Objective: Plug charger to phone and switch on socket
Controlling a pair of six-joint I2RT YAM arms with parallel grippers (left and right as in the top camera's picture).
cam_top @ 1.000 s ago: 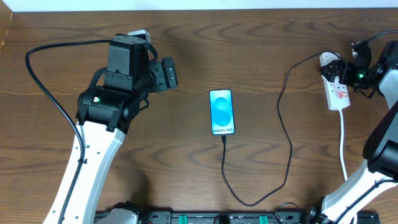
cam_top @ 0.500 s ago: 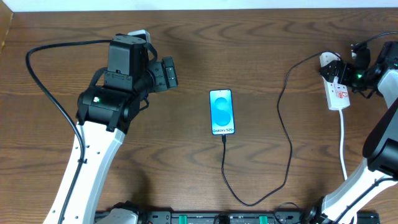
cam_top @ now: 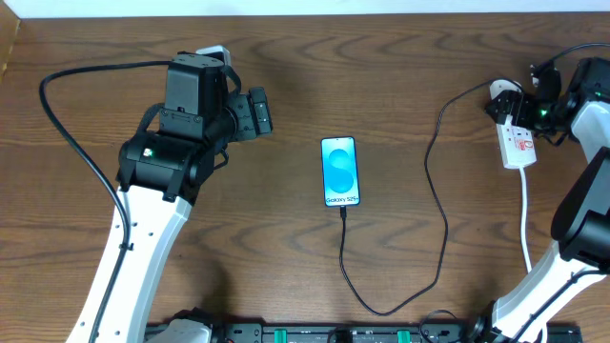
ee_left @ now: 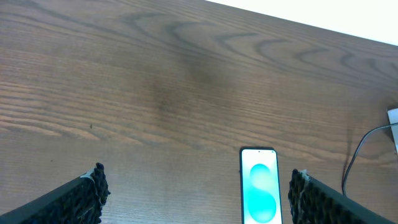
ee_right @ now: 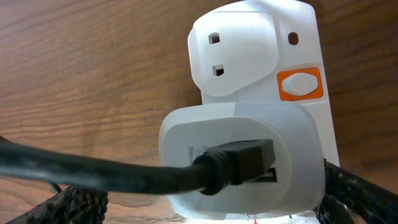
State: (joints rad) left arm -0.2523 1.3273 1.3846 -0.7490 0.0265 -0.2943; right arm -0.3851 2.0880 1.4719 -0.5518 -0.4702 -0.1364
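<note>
Right end effector point(ee_right: 211, 202) gapes around the charger plug point(ee_right: 186, 134) in the socket point(ee_right: 249, 56), gripping nothing; left end effector point(ee_left: 198, 186) open, empty, phone point(ee_left: 259, 186) ahead.

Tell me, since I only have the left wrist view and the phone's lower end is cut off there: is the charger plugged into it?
Observer: Overhead, the charger runs up to the phone and meets its bottom edge.
Operator: And its other end?
Observer: The right wrist view shows its white plug seated in the socket.
Operator: Where is the right gripper?
Observer: Overhead, the right gripper sits at the socket's far end, with its fingers open either side of that plug.
</note>
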